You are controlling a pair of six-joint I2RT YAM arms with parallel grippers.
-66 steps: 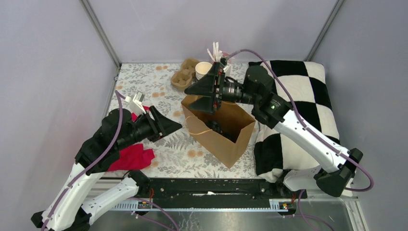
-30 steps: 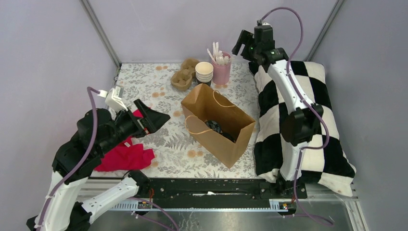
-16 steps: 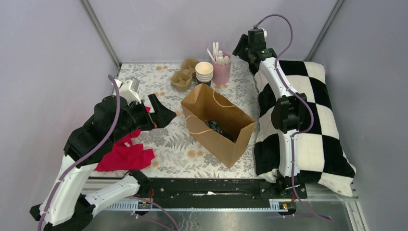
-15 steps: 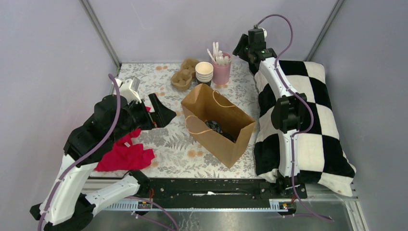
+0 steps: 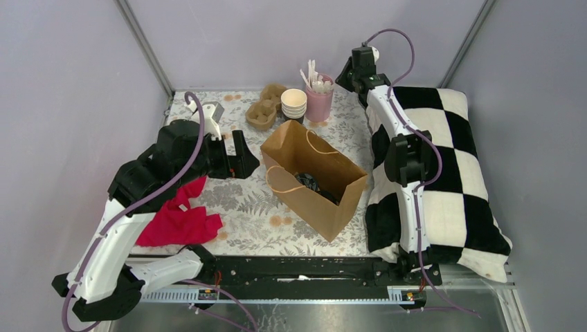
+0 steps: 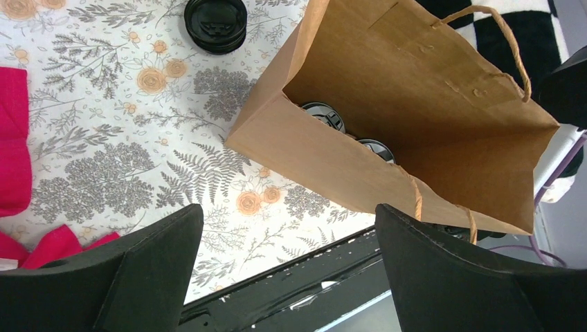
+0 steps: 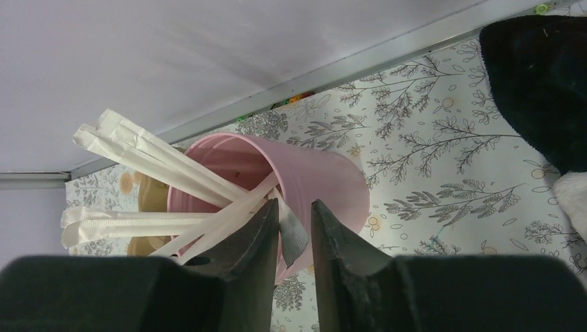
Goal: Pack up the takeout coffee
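Note:
The brown paper bag (image 5: pixel 325 200) stands open in the middle of the table. Inside it I see the takeout coffee (image 6: pixel 323 114) as a black-lidded cup, with a second black lid (image 6: pixel 377 149) beside it. My left gripper (image 6: pixel 287 214) hangs open over the table just left of the bag, holding nothing. My right gripper (image 7: pixel 295 207) is at the back (image 5: pixel 346 75), over a pink cup (image 7: pixel 325 180) of paper-wrapped straws (image 7: pixel 159 155). Its jaws stand a narrow gap apart, with the flat end of a straw wrapper (image 7: pixel 294 236) between them.
A low stack of loose black lids (image 6: pixel 215 24) lies left of the bag. A stack of lidless cups (image 5: pixel 293 102) and a cardboard carrier (image 5: pixel 265 111) stand at the back. A red cloth (image 5: pixel 181 220) lies front left, and a checkered pillow (image 5: pixel 450 173) fills the right side.
My right gripper has come down and back from above the bag onto the pink cup, and its jaws have narrowed. My left arm has moved slightly back, its gripper opening wider.

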